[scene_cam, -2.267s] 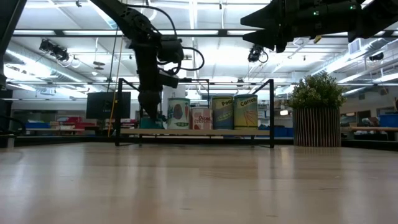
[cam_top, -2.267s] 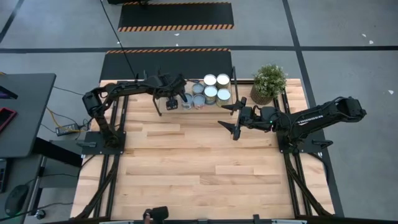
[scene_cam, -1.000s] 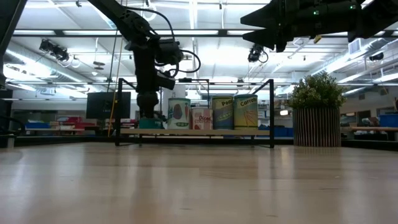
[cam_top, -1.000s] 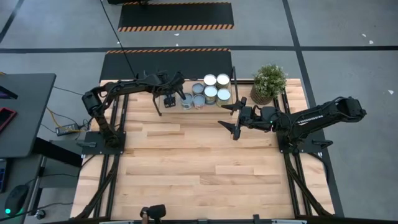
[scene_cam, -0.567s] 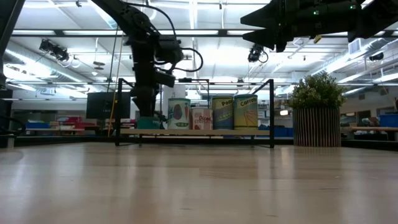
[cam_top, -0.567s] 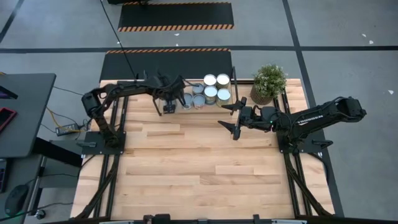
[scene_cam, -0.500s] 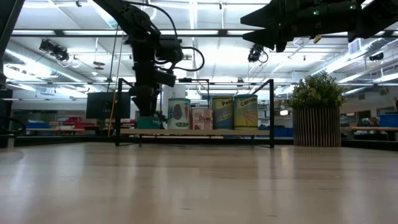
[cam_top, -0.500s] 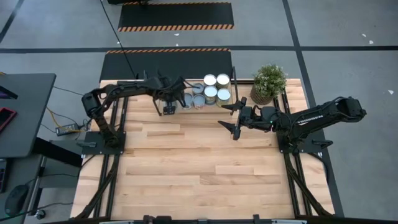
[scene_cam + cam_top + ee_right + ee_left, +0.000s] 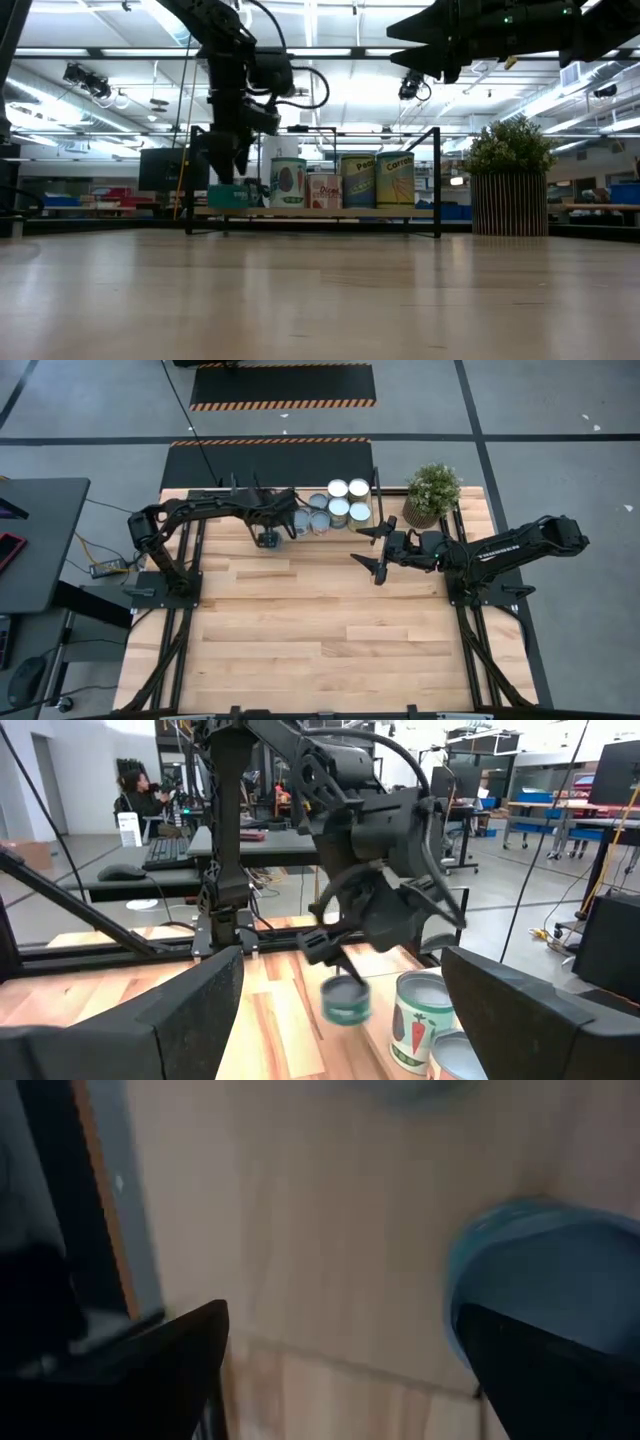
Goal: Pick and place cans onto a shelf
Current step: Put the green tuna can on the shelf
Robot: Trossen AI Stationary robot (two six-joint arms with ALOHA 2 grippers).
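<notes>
Spread apart and holding nothing, the fingers of the left gripper (image 9: 222,160) hang above the left end of the shelf (image 9: 315,211), just over a small teal can (image 9: 229,196) that stands on the board. In the right wrist view the same gripper (image 9: 335,942) shows with its fingers parted directly above that can (image 9: 346,1000), not touching it. From above, the left gripper (image 9: 270,532) sits at the left edge of the cluster of cans (image 9: 335,508), its arm reaching in from the table's left side.

Four more cans stand in a row along the shelf to the right of the teal one in the low view: a carrot-labelled can (image 9: 288,183), a shorter reddish one (image 9: 323,191), and two taller green-labelled ones (image 9: 378,179). The shelf's black upright posts frame them at both ends.

Right of the shelf, at the far right of the table, stands a potted plant (image 9: 432,493) in a ribbed pot. The right gripper (image 9: 372,552) waits over the bare tabletop (image 9: 330,630) near the shelf's right end, well clear of the cans, fingers wide apart and empty.

A person sits at a desk in the room behind, seen in the right wrist view (image 9: 150,792).
</notes>
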